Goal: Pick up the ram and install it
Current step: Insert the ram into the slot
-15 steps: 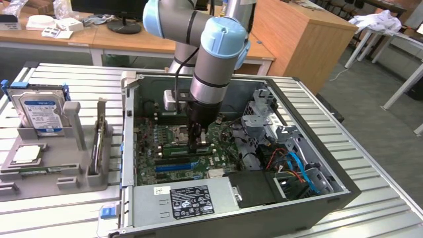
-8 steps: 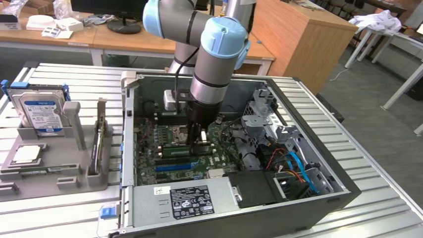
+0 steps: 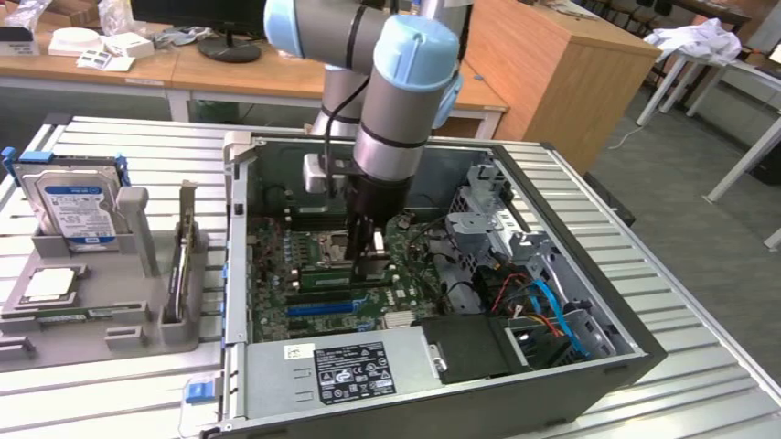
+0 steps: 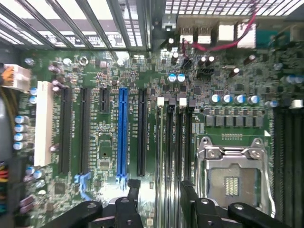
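At the exterior view's left, a grey plastic parts holder (image 3: 137, 240) carries a silver hard drive with a blue label (image 3: 73, 206) and, lower down, a square silver processor chip (image 3: 49, 285). Neither belongs to this job.

At the frame's centre lies the open black-and-grey computer case (image 3: 236, 238), its green motherboard (image 3: 274, 261) facing up. The arm's black gripper (image 3: 366, 261) reaches down into it. Just beside the tips, slightly to their left, lies the ram (image 3: 327, 272), a long, narrow green circuit-board stick. It looks to be set in one of the board's memory slots rather than carried.

In the wrist view the two black fingers (image 4: 133, 194) stand apart, with the dark parallel memory slots (image 4: 170, 152) showing in the gap between them. The claw is open and clamps nothing.

The step in hand appears to be letting go of the stick at its slot. Doing it well probably means keeping both fingers clear of the stick's faces so that nothing drags or tilts it. The stick should sit level along its whole length, with the white end clips (image 4: 160, 100) closed on it. Whether it is fully seated cannot be told from here. The silver processor socket (image 4: 231, 175) sits near the slots, so any sideways drift risks a knock.
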`<state>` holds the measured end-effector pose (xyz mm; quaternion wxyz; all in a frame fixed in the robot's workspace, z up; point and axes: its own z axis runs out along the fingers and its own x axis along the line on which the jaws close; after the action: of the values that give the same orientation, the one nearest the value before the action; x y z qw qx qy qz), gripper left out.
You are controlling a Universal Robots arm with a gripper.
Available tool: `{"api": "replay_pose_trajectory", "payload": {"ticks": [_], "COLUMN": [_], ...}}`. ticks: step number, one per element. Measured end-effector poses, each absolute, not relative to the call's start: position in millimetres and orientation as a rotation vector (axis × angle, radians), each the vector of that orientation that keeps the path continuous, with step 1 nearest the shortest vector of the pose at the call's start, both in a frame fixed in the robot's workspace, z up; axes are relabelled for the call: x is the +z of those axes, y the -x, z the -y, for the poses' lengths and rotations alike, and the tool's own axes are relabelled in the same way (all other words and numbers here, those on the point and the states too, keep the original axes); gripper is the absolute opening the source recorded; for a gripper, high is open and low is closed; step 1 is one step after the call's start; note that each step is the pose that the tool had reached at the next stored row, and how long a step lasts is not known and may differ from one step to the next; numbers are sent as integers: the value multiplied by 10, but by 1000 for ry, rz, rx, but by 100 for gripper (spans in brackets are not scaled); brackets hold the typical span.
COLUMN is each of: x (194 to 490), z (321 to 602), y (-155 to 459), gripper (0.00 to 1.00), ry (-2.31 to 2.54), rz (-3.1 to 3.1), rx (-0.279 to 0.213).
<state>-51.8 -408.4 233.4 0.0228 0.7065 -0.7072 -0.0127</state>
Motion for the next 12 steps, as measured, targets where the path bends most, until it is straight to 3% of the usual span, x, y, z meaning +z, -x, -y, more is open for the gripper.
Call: {"api": "replay_pose_trajectory", "payload": {"ticks": [12], "x": [2672], "z": [4038], "y": [518], "gripper": [47], "ry": [-2177], "rz": [2181], "rx": [-16]}}
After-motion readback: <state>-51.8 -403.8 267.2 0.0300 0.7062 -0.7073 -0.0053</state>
